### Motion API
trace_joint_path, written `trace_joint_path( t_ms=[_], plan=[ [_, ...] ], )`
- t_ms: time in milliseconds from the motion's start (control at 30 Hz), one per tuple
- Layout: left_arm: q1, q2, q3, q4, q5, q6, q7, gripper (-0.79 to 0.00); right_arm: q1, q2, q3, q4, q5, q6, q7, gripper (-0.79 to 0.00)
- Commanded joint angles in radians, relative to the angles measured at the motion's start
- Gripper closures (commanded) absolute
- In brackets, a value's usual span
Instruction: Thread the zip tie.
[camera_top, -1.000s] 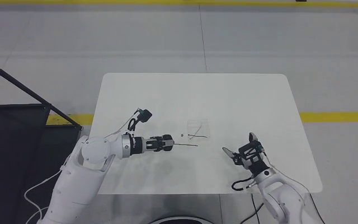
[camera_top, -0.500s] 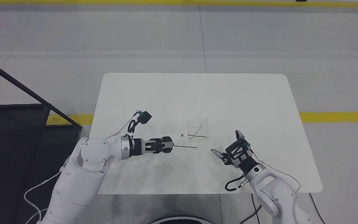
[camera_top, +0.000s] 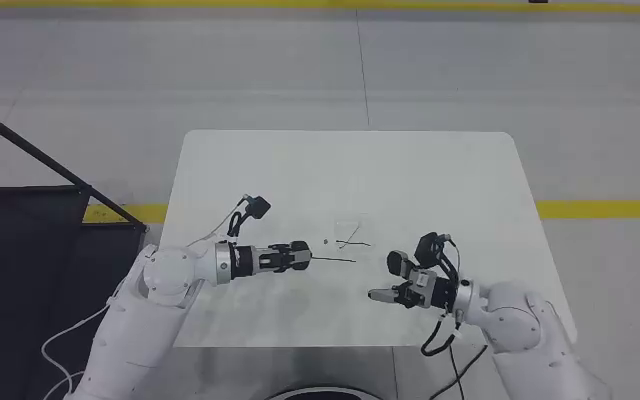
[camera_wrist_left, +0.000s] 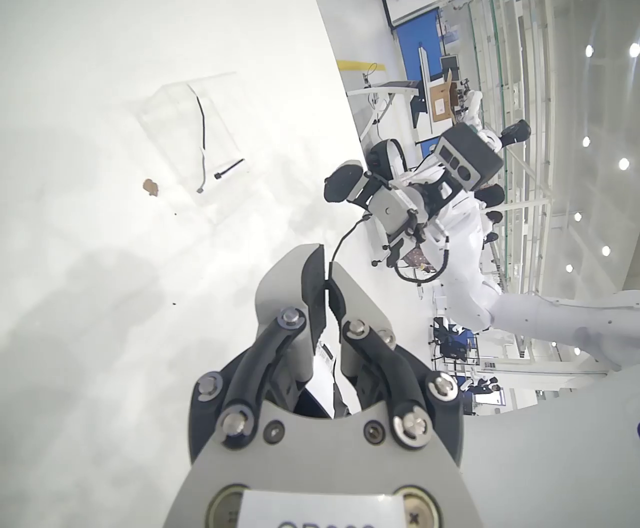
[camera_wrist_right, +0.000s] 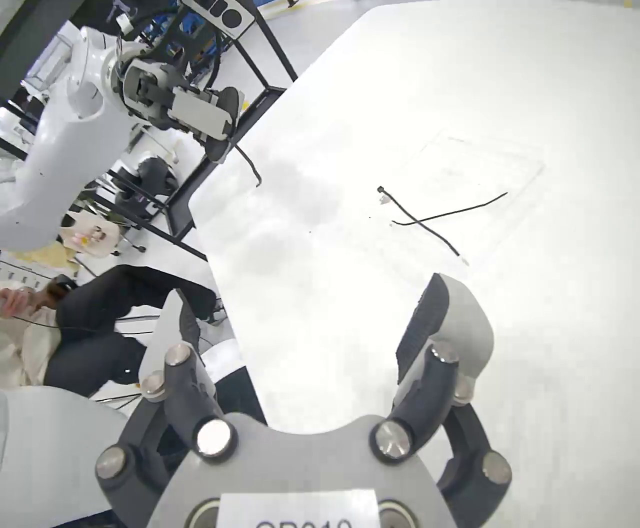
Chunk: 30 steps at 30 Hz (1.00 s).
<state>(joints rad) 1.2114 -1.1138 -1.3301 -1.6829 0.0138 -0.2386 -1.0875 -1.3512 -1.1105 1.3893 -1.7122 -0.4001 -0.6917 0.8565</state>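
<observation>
- The left gripper (camera_top: 302, 257) is over the near-left part of the white table (camera_top: 450, 170). Its jaws are pinched tight on one end of a thin black strap, the held zip tie (camera_top: 330, 260).
- In the left wrist view the two pads (camera_wrist_left: 314, 280) meet with only the strap's thickness between them.
- The held zip tie sticks out past the fingertips, off the table surface. In the right wrist view it bends downward (camera_wrist_right: 250, 167) just past the left gripper (camera_wrist_right: 222, 142).
- Its free tip points toward the right gripper (camera_top: 388, 279). The tip is near the right gripper but clearly apart from it.
- The right gripper (camera_wrist_right: 310, 325) has its jaws spread wide, with nothing between them.
- Two loose zip ties (camera_top: 352, 241) lie crossed over each other on a clear sheet (camera_top: 345, 224) flat on the table. They lie beyond the gap between the two grippers and touch neither.
- In the right wrist view the crossed pair (camera_wrist_right: 417, 220) lies ahead of the open fingers.
- A small brown speck (camera_wrist_left: 150, 187) sits on the table just beside the sheet.
</observation>
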Motion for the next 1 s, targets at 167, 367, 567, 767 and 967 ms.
trace_joint_path(
  t_ms=[167,367,567,767,967],
  plan=[
    [0.004,0.002,0.002,-0.005,0.018,-0.002,0.017,0.0,0.005,0.001,-0.001,0.002,0.016,0.007,0.015,-0.785],
    [0.005,0.002,0.003,-0.006,0.02,-0.002,0.023,0.0,0.002,0.001,-0.017,-0.008,-0.006,0.019,0.013,-0.785],
    [0.02,0.003,0.034,-0.029,0.057,-0.006,0.066,0.0,0.095,-0.004,-0.093,0.103,0.273,0.1,0.132,-0.785],
    [0.021,0.006,0.047,-0.035,0.092,0.002,0.091,0.0,0.204,-0.009,-0.147,0.235,0.43,0.151,0.222,-0.785],
    [0.017,0.009,0.057,-0.033,0.098,0.005,0.1,0.0,0.236,-0.01,-0.177,0.272,0.443,0.157,0.226,-0.631]
  ],
)
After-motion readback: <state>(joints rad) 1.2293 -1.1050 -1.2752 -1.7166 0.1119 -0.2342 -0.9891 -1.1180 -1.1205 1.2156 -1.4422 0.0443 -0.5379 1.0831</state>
